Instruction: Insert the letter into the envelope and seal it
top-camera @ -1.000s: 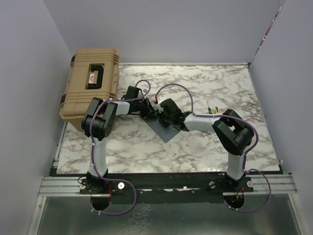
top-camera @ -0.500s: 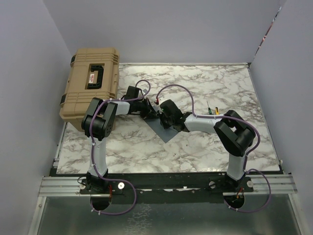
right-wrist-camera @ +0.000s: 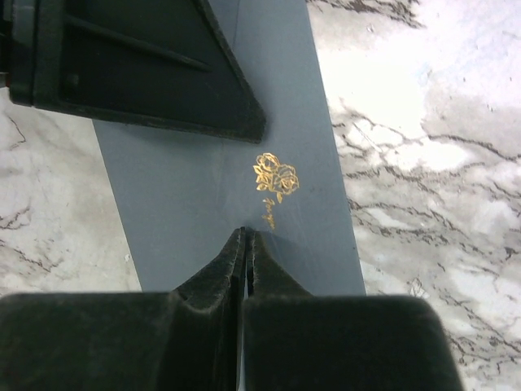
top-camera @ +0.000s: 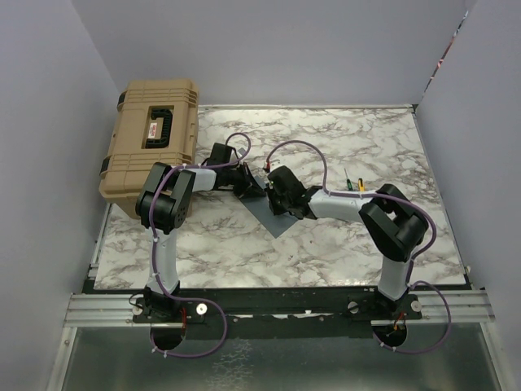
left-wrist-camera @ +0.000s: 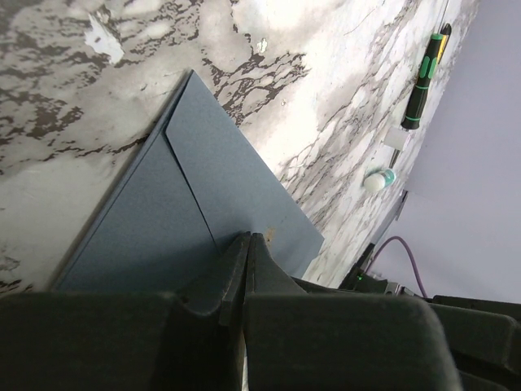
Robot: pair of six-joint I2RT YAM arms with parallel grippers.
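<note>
The envelope (top-camera: pixel 273 218) lies flat at mid-table (top-camera: pixel 342 138), flap folded down and no letter in sight, so probably inside; the left gripper (left-wrist-camera: pixel 248 238) and right gripper (right-wrist-camera: pixel 245 233), fingers pressed together, bear on it, so likely only sealing remains.

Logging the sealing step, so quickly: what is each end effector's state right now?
Left end effector: closed, tips on the envelope, nothing seen between them.
Right end effector: closed, tips on the envelope, nothing seen between them.

Tan hard case (top-camera: pixel 151 147) at marble table's (top-camera: pixel 326 244) far-left corner; screwdrivers (top-camera: pixel 352 183) toward right.
</note>
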